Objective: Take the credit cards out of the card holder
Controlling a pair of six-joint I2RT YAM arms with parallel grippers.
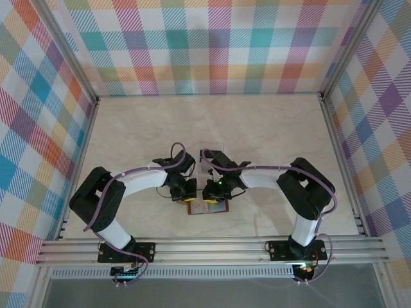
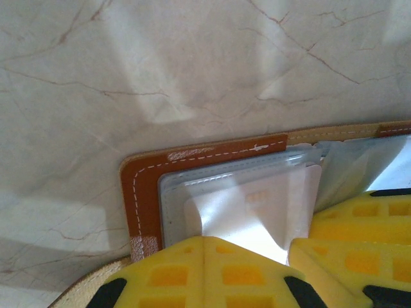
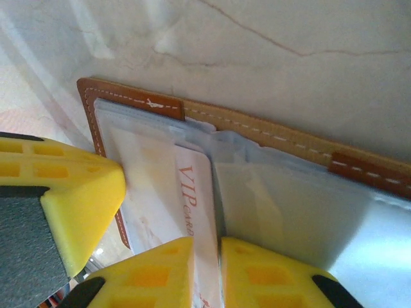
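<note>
1. Left claw point(image 1: 184, 191) point(image 2: 204, 247): it is clenched over the holder's left half, and its yellow pads point(image 2: 167, 276) meet with no gap. You cannot tell whether they nip the card's near edge or only pin the pocket down (either would help you).
2. Holder point(image 1: 218, 206) point(image 2: 144, 192) point(image 3: 257, 128): it lies open and flat on the table point(image 1: 270, 128), toward the arms' side and under both claws. It is light, soft leather with thin pocket film, so expect it to lift or skid with the card unless one claw keeps it pressed.
3. Card point(image 2: 257, 205) point(image 3: 186, 186): this white card, printed VIP, sits inside the clear left pocket just beside the brown corner border.
   - It should be thin, fairly stiff, nearly weightless and slick, with the film clinging to its faces.
   - Take it by an exposed edge, a pad on each face, and draw it along the pocket's plane; lifting it steeply will bow it.
   - Glare hides any further cards.
4. Right claw point(image 1: 215, 190) point(image 3: 207, 247): it is closing on the card's right edge, where a strip of card runs between the pads. Some film may be caught in there too, so check for that if the holder drags along.
</note>
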